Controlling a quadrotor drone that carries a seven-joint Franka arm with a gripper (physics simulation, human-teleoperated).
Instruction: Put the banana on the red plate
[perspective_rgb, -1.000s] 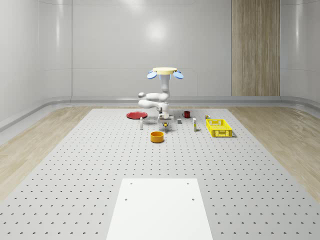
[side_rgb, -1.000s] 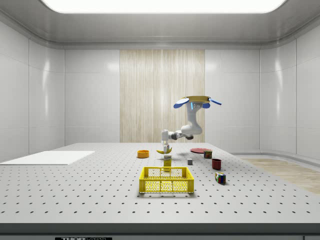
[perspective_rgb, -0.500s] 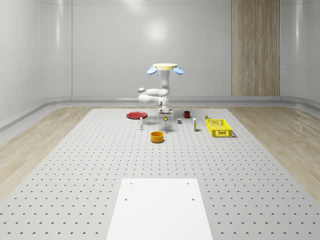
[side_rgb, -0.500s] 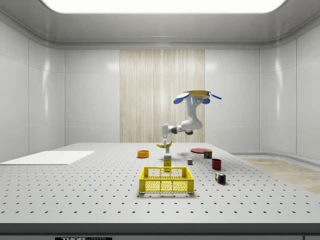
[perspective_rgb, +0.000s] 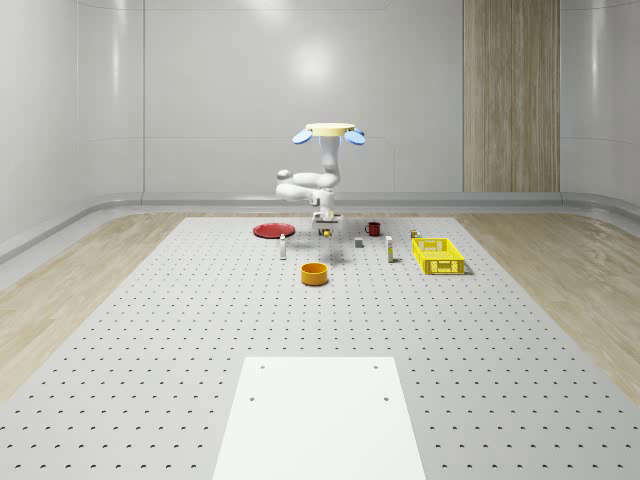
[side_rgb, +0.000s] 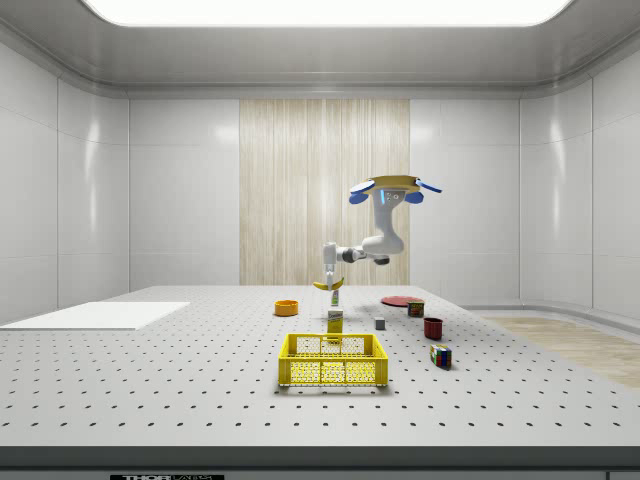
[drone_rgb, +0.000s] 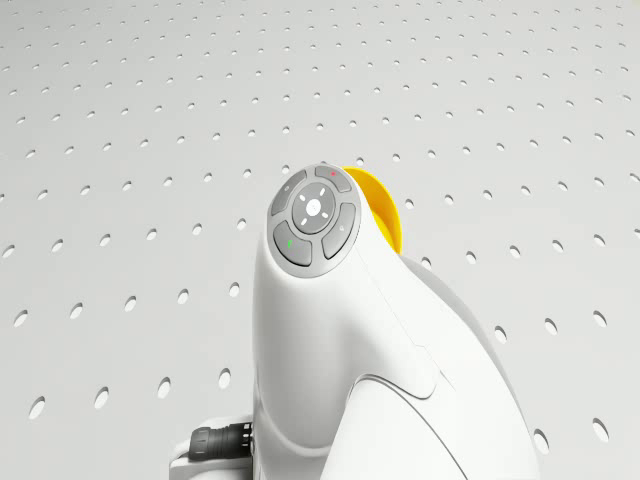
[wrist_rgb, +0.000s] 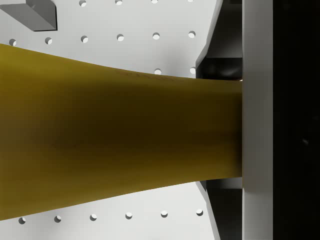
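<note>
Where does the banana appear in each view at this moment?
Whole-scene view: banana under the gripper, right of the red plate.
Side view: banana held above the table, left of the hovering drone.
Drone view: cannot tell.
Wrist view: banana across the picture.
Shared landmark: the red plate.

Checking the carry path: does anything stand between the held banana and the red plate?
Nothing visible does. The gripper holds the banana in the air while the drone hovers; the red plate lies bare, with a small bottle just beside it.

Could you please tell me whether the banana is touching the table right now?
Apart. In the side view the banana hangs from the end effector, clear of the table.
</note>
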